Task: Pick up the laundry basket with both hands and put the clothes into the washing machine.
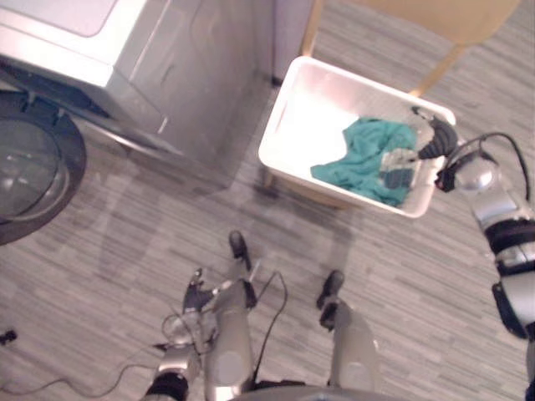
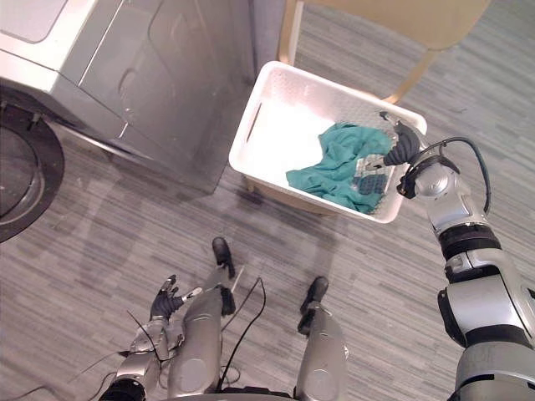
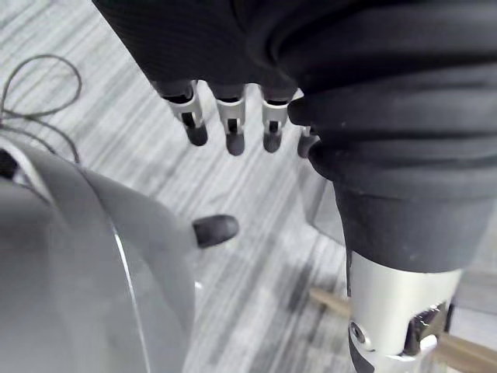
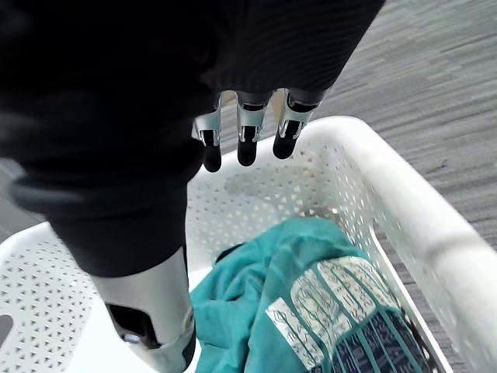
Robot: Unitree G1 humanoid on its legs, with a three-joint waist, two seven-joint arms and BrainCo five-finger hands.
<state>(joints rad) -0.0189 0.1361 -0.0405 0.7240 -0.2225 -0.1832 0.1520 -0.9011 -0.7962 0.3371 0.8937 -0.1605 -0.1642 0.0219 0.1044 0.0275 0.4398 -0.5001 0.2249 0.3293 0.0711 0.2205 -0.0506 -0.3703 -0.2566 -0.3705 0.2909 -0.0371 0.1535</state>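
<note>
Beside washing machine [image 1: 184, 75] — basket [image 1: 288, 100], teal clothes [image 1: 364, 154], wooden legs [image 1: 439, 71] behind | right hand [image 1: 430, 138] straight-fingered above | left hand [image 2: 165, 304] slack-fingered

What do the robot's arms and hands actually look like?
Its arms are chunky silver-grey segments with dark bands at the joints. The right hand and left hand each wear a dark ribbed cover, from which slim silver fingers with dark tips stick out.

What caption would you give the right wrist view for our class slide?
Right hand, fingers straight, poised over the white laundry basket with a teal garment lying inside.
</note>
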